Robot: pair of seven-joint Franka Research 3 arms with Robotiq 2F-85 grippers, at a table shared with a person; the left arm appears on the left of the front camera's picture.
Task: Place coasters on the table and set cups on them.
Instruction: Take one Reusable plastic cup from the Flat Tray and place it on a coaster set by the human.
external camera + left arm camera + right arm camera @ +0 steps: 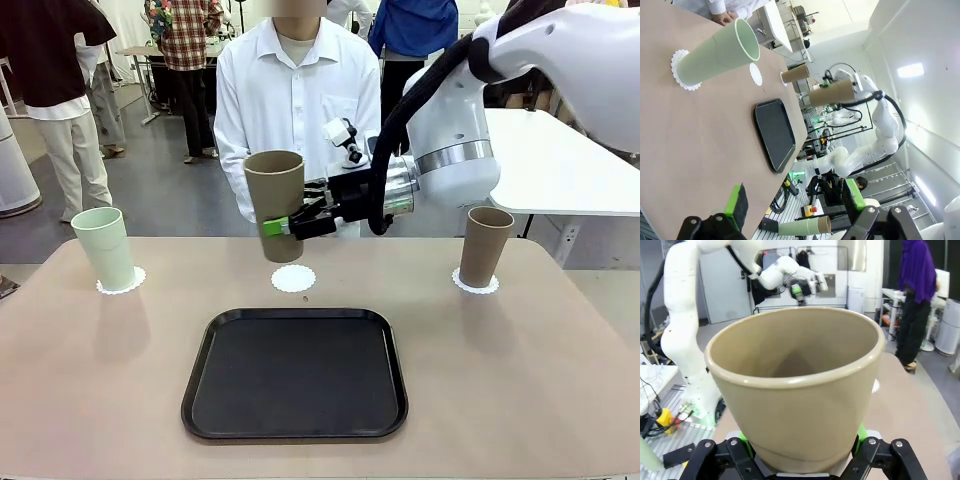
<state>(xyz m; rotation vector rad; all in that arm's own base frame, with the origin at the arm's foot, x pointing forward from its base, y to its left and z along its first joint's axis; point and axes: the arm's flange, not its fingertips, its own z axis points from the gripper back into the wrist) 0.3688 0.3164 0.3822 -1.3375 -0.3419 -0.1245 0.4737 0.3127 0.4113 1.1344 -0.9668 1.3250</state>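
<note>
My right gripper [284,226] reaches in from the right and is shut on the lower part of a tan cup [274,203], held upright and hanging high above the middle coaster [293,278]. That cup [795,390] sits between the green pads in the right wrist view. A mint green cup [105,247] stands on the left coaster [121,283]. Another tan cup [486,245] stands on the right coaster [476,283]. My left gripper [795,200] is open with nothing between its fingers, raised off the table's left side, with the mint cup [720,52] in its view.
A black rounded tray [295,372] lies bare at the front middle of the beige table [540,380]. A person in a white shirt [295,90] stands at the far edge behind the held cup. A white table [570,160] is at the back right.
</note>
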